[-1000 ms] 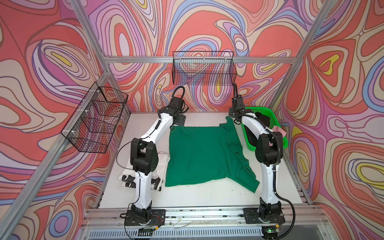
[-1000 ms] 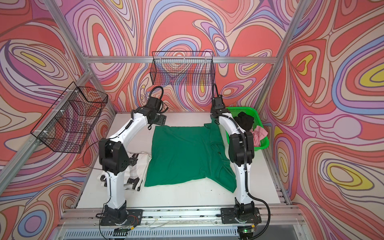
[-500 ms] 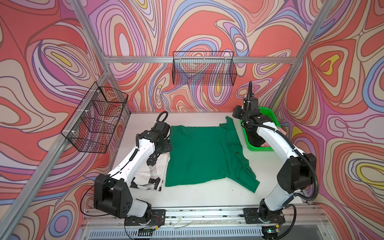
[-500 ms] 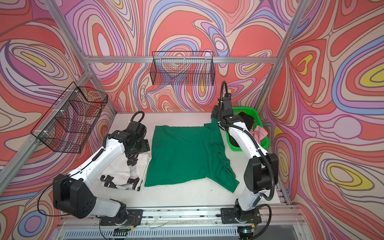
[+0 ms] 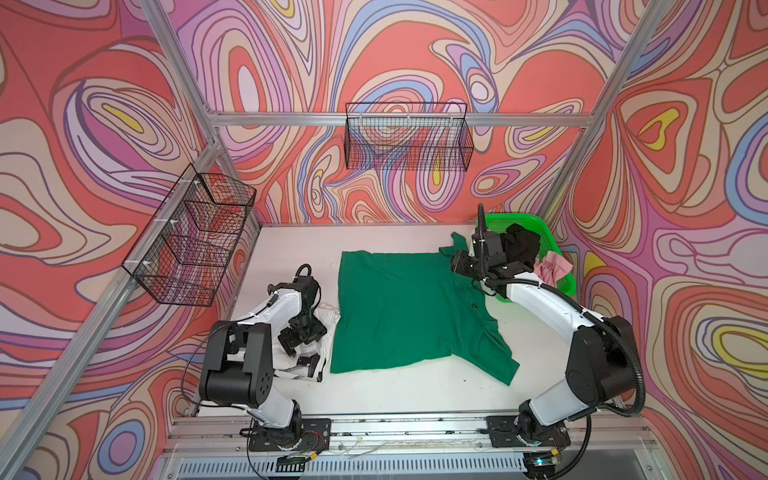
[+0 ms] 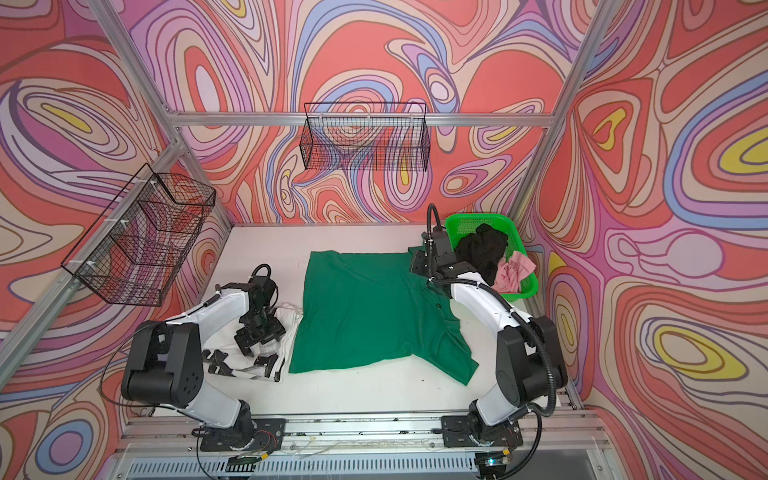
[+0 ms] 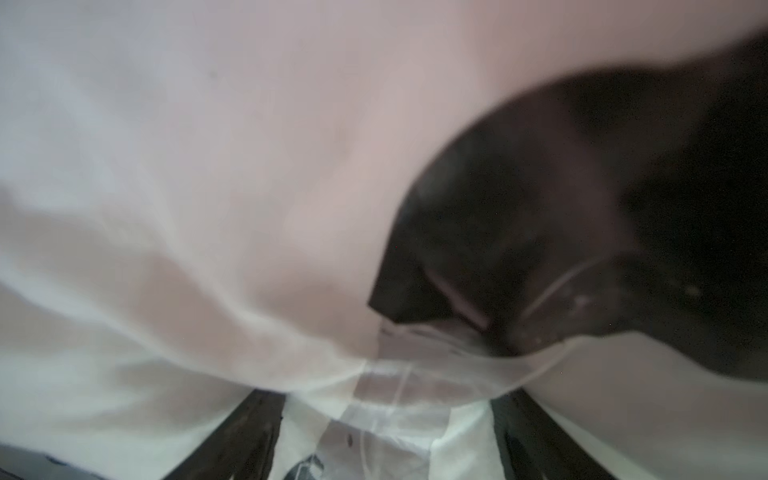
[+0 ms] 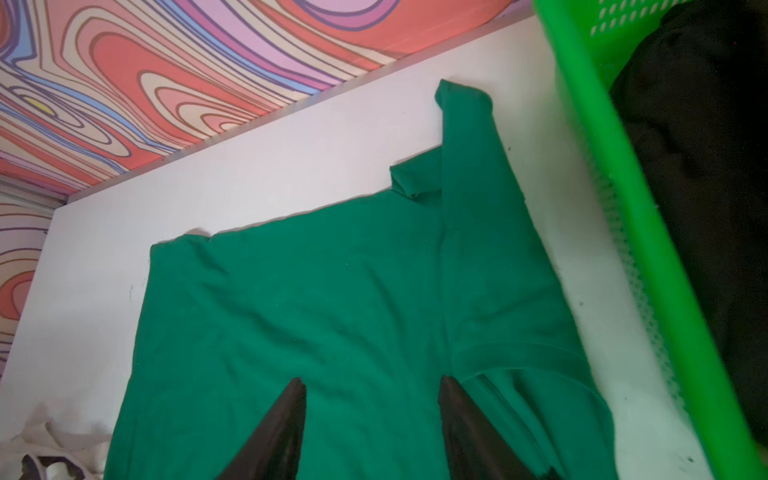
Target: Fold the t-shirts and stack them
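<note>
Since I drew back from the far edge of the counter (image 5: 415, 399), leaving the green t-shirt (image 5: 399, 316) spread, my left fingers (image 7: 249, 440) and right fingers (image 8: 282, 432) stand released, so folding may begin.

The left arm (image 5: 266, 309) has drawn back from the far left corner of the large dark green cloth t-shirt (image 5: 399, 307) and folded up near its base. Its left claw (image 5: 301, 334) now hangs low over the crumpled white cloth t-shirt with black marks (image 5: 328, 318) at the left of the table (image 5: 415, 395), jaws apart.

The right arm (image 5: 540, 303) has swung its elbow out to the right. The right claw (image 5: 459, 264) has come slightly nearer, over the green shirt's far right shoulder, jaws spread wider.

With that arm aside, the black cloth t-shirt (image 5: 519, 245) and pale pink cloth t-shirt (image 5: 552, 268) in the bright green perforated plastic basket (image 5: 563, 286) now show.
</note>
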You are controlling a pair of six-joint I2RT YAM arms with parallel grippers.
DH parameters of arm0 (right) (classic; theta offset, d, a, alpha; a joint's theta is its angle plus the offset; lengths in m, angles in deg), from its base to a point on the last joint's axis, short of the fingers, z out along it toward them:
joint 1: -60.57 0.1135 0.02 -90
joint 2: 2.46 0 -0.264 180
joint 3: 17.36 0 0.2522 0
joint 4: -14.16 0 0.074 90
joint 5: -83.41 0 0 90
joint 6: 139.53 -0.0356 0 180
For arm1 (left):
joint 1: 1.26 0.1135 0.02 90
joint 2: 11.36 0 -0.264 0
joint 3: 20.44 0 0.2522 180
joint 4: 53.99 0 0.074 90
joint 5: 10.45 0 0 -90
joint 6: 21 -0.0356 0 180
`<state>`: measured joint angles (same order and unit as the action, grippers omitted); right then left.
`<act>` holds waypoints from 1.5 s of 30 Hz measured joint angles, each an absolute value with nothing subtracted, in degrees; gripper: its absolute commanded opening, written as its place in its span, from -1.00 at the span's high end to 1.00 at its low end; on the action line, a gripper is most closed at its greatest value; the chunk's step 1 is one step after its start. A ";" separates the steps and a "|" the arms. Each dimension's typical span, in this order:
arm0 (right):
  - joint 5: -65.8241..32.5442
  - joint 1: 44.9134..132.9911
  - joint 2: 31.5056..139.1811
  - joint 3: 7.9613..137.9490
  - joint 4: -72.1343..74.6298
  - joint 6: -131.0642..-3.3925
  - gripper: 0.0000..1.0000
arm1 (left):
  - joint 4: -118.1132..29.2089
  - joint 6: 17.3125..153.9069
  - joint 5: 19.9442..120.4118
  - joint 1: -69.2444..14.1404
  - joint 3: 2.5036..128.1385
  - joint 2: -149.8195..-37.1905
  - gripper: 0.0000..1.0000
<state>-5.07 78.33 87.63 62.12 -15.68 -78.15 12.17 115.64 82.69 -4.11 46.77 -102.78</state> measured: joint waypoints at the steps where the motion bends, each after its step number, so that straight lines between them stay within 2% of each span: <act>1: -5.40 78.66 87.60 61.48 -15.22 -78.37 -0.08 | 12.54 115.35 82.36 -3.09 47.49 -103.63 -0.59; 16: -7.25 78.98 87.19 55.97 -11.53 -80.29 -0.09 | 20.04 105.93 89.00 6.99 66.86 -119.70 -0.64; 21: -6.86 78.98 85.51 55.84 -12.31 -80.14 -0.09 | 19.45 104.75 91.17 5.85 66.57 -118.34 -0.73; 27: -5.29 78.98 80.48 54.99 -14.19 -79.61 -0.10 | 18.77 105.54 92.02 1.07 63.32 -103.26 -0.74; 31: -4.46 78.98 78.71 53.88 -15.70 -79.11 -0.10 | 18.55 109.17 89.66 -8.20 65.81 -97.62 -0.80; 34: -3.76 78.98 77.90 52.94 -17.45 -78.78 -0.10 | 18.51 111.96 87.45 -17.78 72.08 -103.17 -0.81; 38: -2.12 78.98 75.91 52.41 -19.87 -78.28 -0.10 | 18.42 113.86 86.86 -27.37 83.54 -116.90 -0.82; 41: -0.78 78.96 74.66 52.43 -21.16 -77.87 -0.11 | 18.42 114.32 86.58 -31.20 88.89 -125.14 -0.82; 45: 0.11 78.96 74.16 52.43 -22.17 -77.49 -0.11 | 18.57 114.94 85.83 -31.96 90.73 -131.83 -0.82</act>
<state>0.11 78.96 74.16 52.43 -22.17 -77.49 18.57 114.94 85.83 -31.96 90.73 -131.83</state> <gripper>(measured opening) 0.552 0.907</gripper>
